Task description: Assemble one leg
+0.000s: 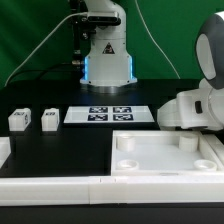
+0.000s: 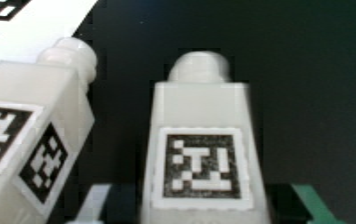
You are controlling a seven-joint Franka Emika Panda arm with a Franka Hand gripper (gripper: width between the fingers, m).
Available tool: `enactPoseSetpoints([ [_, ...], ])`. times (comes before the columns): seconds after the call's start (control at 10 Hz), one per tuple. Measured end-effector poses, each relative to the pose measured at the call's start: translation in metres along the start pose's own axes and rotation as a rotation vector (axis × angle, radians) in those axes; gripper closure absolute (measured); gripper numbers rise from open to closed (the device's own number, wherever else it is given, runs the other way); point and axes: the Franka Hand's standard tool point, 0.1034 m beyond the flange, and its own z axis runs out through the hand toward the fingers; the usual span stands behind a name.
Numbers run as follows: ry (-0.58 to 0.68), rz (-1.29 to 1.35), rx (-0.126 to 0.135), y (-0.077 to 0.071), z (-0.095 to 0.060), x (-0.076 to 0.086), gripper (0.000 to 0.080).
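Hand: your hand sat low over one leg. Its fingers were closed on the block, one on each side. It pinched the leg.
Leg: the leg was on the black surface between the fingers. Its tag faced the wrist camera and its rounded peg end pointed away from the hand. The picture did not show whether it lay flat or stood.
Neighbour: a second leg was just beside it, not touching, and turned a little askew to it.
Exterior: an outer block and an inner block sat on the exterior view's left of the marker board. The arm filled the exterior view's right and the hand was out of sight there. You could not tell whether these two were the pair the wrist camera saw.
Tray: the tray lay at the front, and the round sockets in view held nothing.
Done: by these pictures, only the approach, the lining-up over the leg and the closing on it.
Left: nearly everything. You had yet to lift the leg, carry it to a socket and seat it.
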Motion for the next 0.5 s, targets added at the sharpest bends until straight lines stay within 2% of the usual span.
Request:
enactPoseSetpoints([
  [0.3, 0.002, 0.002, 0.002, 0.0011, -0.001, -0.0003, 0.0508],
  [0.5, 0.01, 0.009, 0.011, 0.0078, -0.0091, -0.0077, 0.0508],
])
